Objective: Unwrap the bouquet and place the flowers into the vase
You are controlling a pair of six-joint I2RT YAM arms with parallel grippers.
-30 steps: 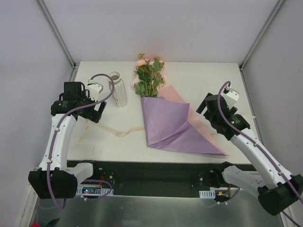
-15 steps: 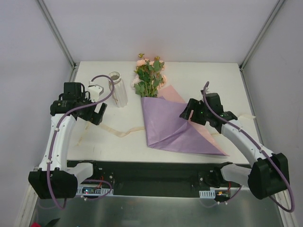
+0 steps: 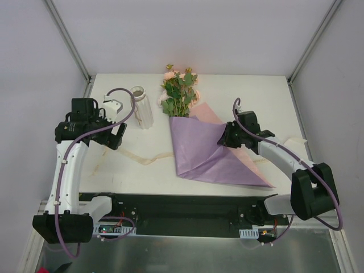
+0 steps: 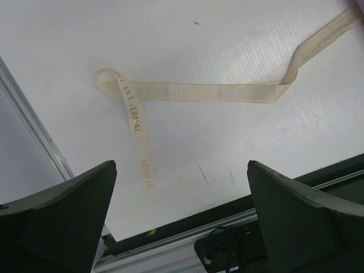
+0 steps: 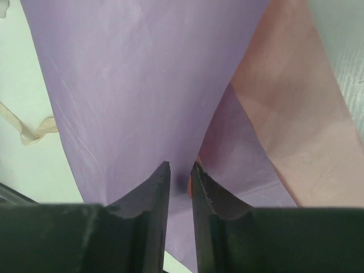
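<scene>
The bouquet [image 3: 199, 149] lay flat on the surface [image 3: 256, 96]. Its purple paper cone was wrapped round the stems, and the peach-pink flowers [image 3: 179, 94] stuck out at its far end. The right hand [image 5: 181, 170] was down on the bouquet's right flank, fingers drawn almost together on a raised fold of the paper. The fold looked nipped between them, though the crease sat in shadow. Just left of the bouquet's flower end stood the vase [image 3: 143, 108], upright. Further left of the bouquet the left hand [image 4: 182, 170] hovered with fingers wide apart, holding nothing. Beneath it a loose cream ribbon [image 4: 199, 91] trailed to the bouquet's left edge.
</scene>
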